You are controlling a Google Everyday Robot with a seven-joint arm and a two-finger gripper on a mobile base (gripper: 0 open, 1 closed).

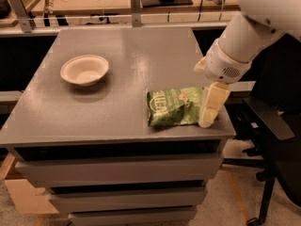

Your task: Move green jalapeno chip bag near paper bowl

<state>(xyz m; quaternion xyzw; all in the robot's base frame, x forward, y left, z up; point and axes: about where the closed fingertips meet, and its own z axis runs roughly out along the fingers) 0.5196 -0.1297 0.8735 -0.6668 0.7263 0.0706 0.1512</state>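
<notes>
Approach step: gripper (208,114) hangs at right edge of green jalapeno chip bag (173,106), which lies flat well right of paper bowl (84,69), toward the camera; gripper is wide open, nothing evidently held; next move probably calls for a grasp.

One view: high, near, tilted down over table (94,121); hand (207,119) frame-right.

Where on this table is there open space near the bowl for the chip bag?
The table is bare between the bowl and the chip bag, behind the bowl to the far edge, and along the front edge left of the bag. The front right corner is crowded: the gripper hangs at the bag's right end.
</notes>
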